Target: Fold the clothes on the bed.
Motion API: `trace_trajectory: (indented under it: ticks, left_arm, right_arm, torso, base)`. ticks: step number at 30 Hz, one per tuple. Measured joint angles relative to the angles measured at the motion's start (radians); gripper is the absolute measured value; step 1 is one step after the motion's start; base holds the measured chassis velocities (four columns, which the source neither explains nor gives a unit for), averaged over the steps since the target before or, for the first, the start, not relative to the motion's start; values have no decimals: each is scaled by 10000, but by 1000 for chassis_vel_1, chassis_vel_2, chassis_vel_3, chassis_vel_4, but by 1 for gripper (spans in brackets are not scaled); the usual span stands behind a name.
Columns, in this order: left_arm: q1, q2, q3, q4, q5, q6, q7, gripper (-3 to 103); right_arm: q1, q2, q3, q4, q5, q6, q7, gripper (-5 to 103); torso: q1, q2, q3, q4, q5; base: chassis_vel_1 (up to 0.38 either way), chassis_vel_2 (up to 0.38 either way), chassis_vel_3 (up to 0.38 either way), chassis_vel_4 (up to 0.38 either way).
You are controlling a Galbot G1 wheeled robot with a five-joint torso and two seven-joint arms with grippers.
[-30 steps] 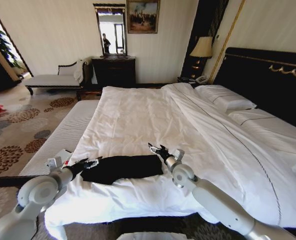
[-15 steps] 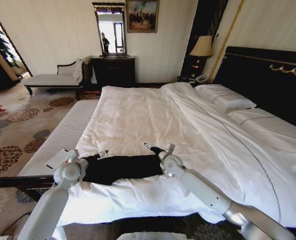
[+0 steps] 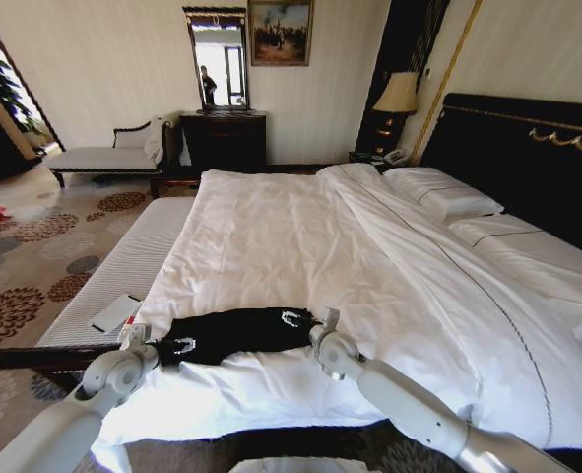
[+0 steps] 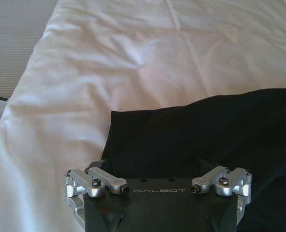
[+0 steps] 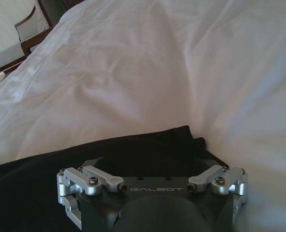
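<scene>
Jaws of both grippers, left (image 3: 184,345) and right (image 3: 292,318), open at T-shirt (image 3: 233,330) ends; bed (image 3: 271,227).

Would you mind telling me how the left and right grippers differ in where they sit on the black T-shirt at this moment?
The left gripper sits at the black T-shirt's end nearest the bed's floor-side edge, while the right gripper sits at the opposite end, toward the bed's middle. In the head view the left gripper lies nearer the robot than the right one. Both are down at the T-shirt's ends, low over the white duvet.
</scene>
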State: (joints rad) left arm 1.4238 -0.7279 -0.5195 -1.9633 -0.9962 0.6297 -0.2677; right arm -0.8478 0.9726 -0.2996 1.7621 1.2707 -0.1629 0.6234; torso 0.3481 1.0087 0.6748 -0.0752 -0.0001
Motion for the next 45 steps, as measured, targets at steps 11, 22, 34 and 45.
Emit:
trace_trajectory:
  ticks: [11, 22, 34, 45]
  left_arm:
    - [-493, -257, -1688, -1015, -1324, 52, -130, 100]
    - [-1562, -1869, -4062, -4008, -4165, 5, -806, 100]
    - [-1390, -2070, -4020, -4122, -4134, 134, -1032, 100]
    - [-1559, -1847, -3897, -3673, -4037, 132, -1038, 100]
  right_arm:
    - [-108, -488, 2503, 569, 350, -14, 86, 100]
    - [-1138, -1591, 3572, 2219, 2302, -1753, 800, 100]
    - [-813, -829, 3091, 1124, 3699, -2736, 754, 100]
    - [-924, -412, 2919, 959, 4358, -3528, 783, 103]
  torso:
    - [4, -1, 3, -8, 1]
    - [2, 0, 1, -5, 4]
    - [2, 0, 2, 2, 2]
    - [2, 0, 1, -2, -1]
  base:
    - [0, 0, 0, 0]
    - [0, 0, 0, 0]
    - [0, 0, 0, 0]
    - [0, 0, 0, 0]
